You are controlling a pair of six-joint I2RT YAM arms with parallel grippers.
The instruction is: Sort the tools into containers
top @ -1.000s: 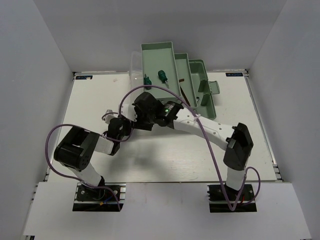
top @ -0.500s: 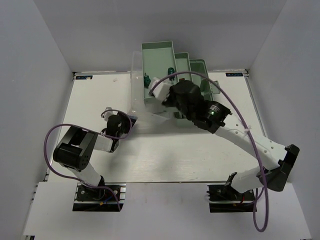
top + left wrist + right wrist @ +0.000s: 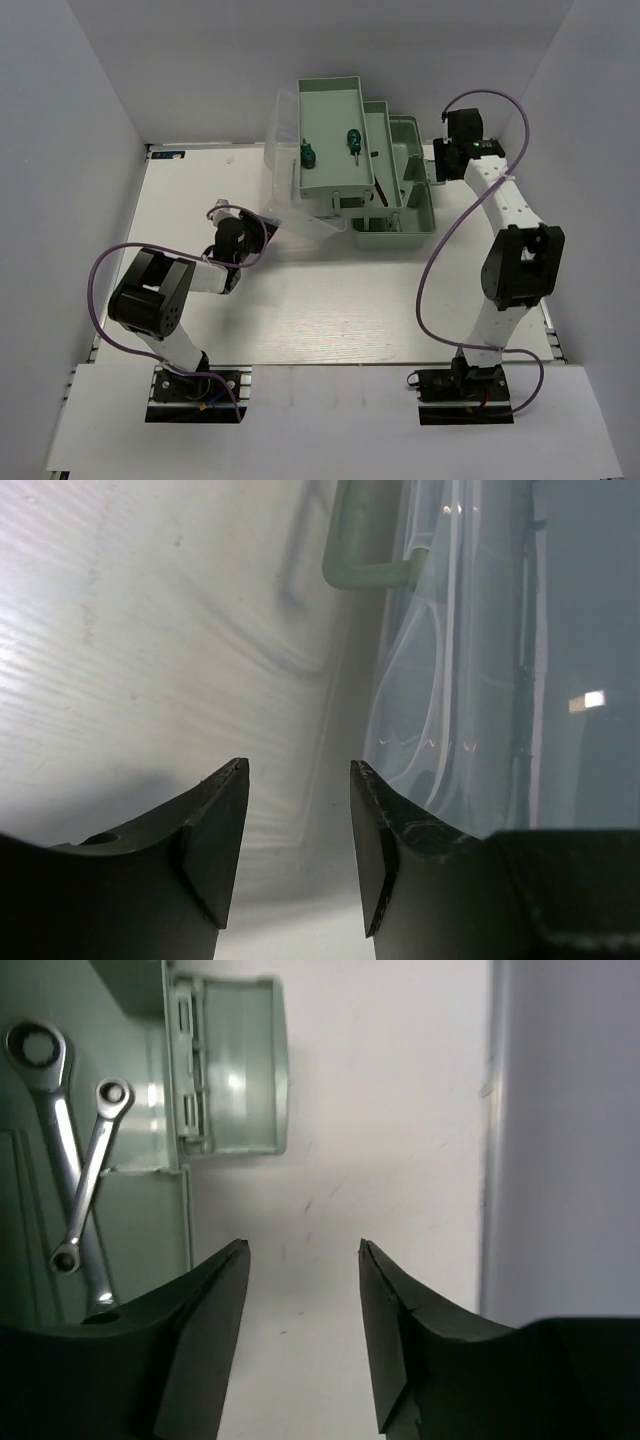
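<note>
while the left hand (image 3: 298,850) hovers low over the surface (image 3: 150,630) with its fingers parted and nothing between them, the clear lid (image 3: 450,680) of the toolbox (image 3: 395,222) lies just beside it, at the right of its wrist view, and the green handle (image 3: 365,555) shows further ahead. the toolbox stands at the far side of the surface with its trays fanned open. two green screwdrivers (image 3: 308,153) (image 3: 352,138) lie apart from each other in the top tray (image 3: 335,100). the right hand (image 3: 303,1330) sits just off the toolbox's right end over bare surface, its fingers likewise spread and empty. at the left of its wrist view, two silver wrenches (image 3: 62,1150) lie crossed in a compartment, and the latch flap (image 3: 235,1060) juts out ahead of the hand.
</note>
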